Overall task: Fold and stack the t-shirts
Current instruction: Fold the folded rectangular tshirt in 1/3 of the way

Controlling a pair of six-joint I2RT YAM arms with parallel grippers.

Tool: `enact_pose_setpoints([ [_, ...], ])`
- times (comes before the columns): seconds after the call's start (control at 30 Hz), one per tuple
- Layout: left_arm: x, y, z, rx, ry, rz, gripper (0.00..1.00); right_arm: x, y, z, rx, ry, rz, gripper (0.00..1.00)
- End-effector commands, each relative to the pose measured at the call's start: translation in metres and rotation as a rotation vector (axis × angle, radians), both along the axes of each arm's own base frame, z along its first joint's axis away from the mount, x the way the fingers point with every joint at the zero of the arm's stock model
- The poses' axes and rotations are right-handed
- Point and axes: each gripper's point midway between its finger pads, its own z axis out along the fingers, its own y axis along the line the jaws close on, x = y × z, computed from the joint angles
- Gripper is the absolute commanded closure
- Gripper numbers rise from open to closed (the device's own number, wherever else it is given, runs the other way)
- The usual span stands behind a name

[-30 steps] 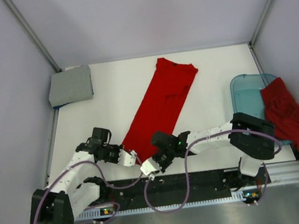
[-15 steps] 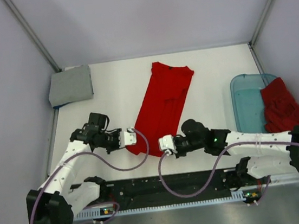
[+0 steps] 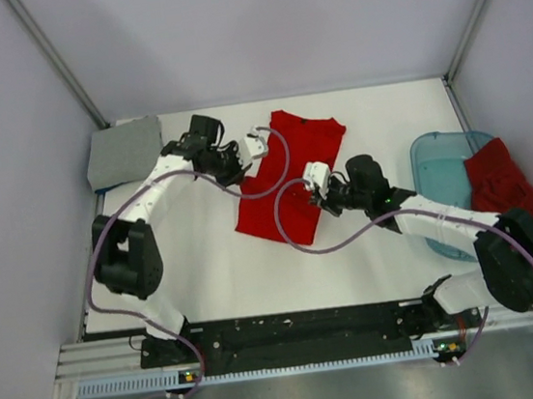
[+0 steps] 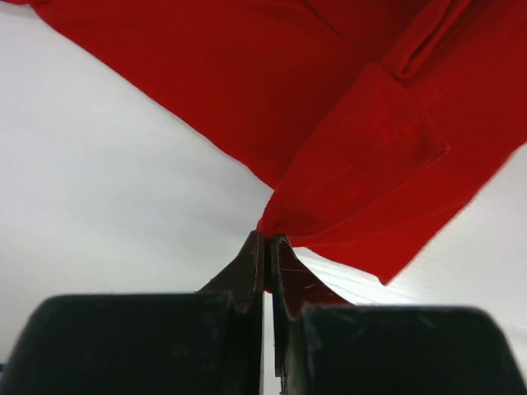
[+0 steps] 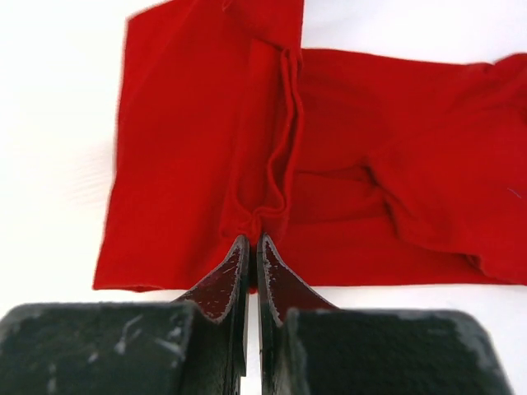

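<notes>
red tee (image 3: 288,173) mid-table, partly folded; left edge pinched tight in left gripper (image 3: 258,143), a fold in right gripper (image 3: 314,174), cloth bunched at both tips | tub (image 3: 436,179) x1, right side | dark tee (image 3: 504,192) x1, draped on tub | grey tee (image 3: 126,150) x1, folded, far-left corner | 3 tees

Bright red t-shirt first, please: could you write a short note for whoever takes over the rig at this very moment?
Left gripper: shut on an edge of the bright red t-shirt, mid-table.
Right gripper: shut on a bunched fold of the same shirt.
Light grey t-shirt: folded, back-left corner.
Darker red t-shirt: crumpled, draped over the light-blue tub.
Done: grey shirt. Left: finish folding the bright red one, stack it, then fold the darker red.
</notes>
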Motion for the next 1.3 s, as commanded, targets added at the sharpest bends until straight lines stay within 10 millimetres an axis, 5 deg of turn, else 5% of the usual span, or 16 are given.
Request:
enact_pose_setpoints([
  [0.0,0.048,-0.009,-0.001,0.027,-0.013,0.086,1.0,0.045,-0.003,0.008,-0.025,-0.08,-0.005,1.0],
  [0.17,0.081,-0.02,-0.018,0.05,-0.009,0.098,1.0,0.085,-0.015,-0.004,-0.04,-0.061,-0.04,1.0],
  [0.63,0.097,-0.045,-0.056,0.106,-0.009,0.074,1.0,0.108,-0.046,-0.059,-0.216,0.166,-0.214,1.0],
  [0.7,0.099,-0.048,-0.059,0.116,-0.017,0.084,0.96,0.115,-0.049,-0.065,-0.234,0.178,-0.254,0.99],
  [0.87,0.122,-0.046,-0.066,0.125,-0.056,0.188,0.66,0.143,-0.065,-0.074,-0.267,0.189,-0.403,0.84],
  [0.97,0.161,-0.034,-0.054,0.149,-0.168,0.361,0.56,0.166,-0.072,-0.064,-0.236,0.165,-0.477,0.73],
  [1.13,0.209,-0.023,-0.004,0.12,-0.282,0.533,0.41,0.203,-0.105,-0.019,-0.068,0.192,-0.695,0.63],
  [1.2,0.2,-0.026,0.016,0.083,-0.249,0.497,0.41,0.187,-0.095,0.001,-0.036,0.174,-0.632,0.58],
  [1.27,0.163,-0.039,0.023,0.038,-0.165,0.331,0.41,0.155,-0.071,0.013,-0.06,0.094,-0.492,0.5],
])
